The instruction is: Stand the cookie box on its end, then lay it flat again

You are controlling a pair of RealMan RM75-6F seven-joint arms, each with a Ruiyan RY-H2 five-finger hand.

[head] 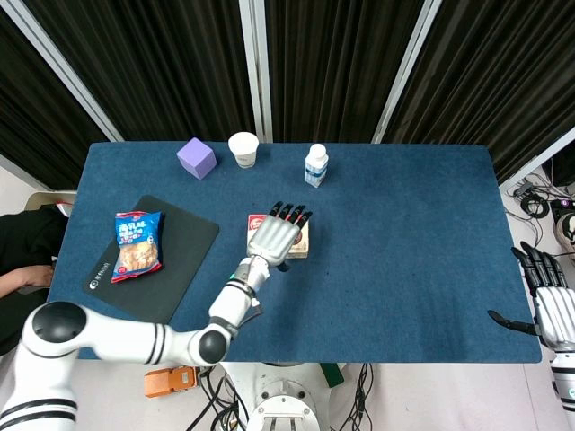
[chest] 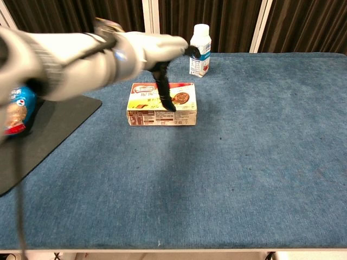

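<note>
The cookie box [head: 252, 224] lies flat near the table's middle, its printed top facing up. My left hand [head: 277, 235] hovers over it with fingers spread, covering most of the box in the head view. In the chest view the left arm sweeps in blurred from the left, and the left hand [chest: 162, 54] drops a dark thumb [chest: 162, 89] down toward the top of the cookie box [chest: 146, 116]; I cannot tell if it touches. My right hand [head: 550, 305] stays at the table's right edge, fingers apart, holding nothing.
Along the far edge stand a purple cube [head: 196, 158], a white cup [head: 243, 149] and a small milk bottle [head: 315, 165] [chest: 200, 43]. A blue snack bag [head: 137, 243] lies on a black mat [head: 180, 260] at the left.
</note>
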